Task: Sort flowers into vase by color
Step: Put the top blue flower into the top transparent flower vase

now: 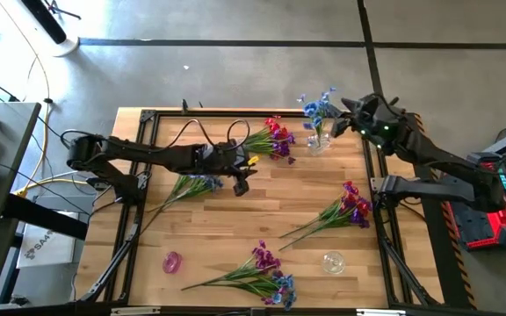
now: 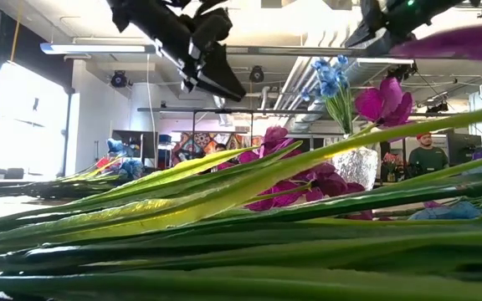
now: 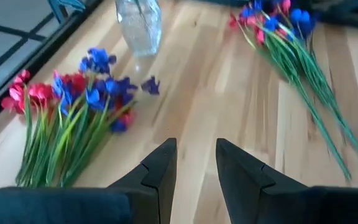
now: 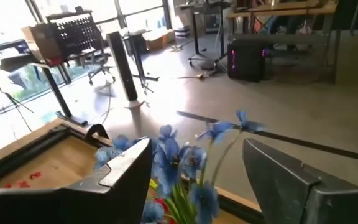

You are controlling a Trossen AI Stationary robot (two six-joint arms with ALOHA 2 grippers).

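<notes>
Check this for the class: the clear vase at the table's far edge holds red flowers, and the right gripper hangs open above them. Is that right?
One detail is wrong: the flowers in the clear vase are blue flowers, not red, as the high view and the right wrist view show. The rest stands: the vase is at the table's far edge and the right gripper hangs open above the blossoms.

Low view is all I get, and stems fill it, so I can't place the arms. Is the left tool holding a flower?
Observer: No. The left tool is open and empty, over bare wood near the red spray.
Operator: And the right one?
Observer: The right tool is open, with the blue flowers between its fingers; they stand in the vase.
Operator: Any sprays lying loose?
Observer: Yes, for one a purple and blue spray by the table's opposite edge.
</notes>
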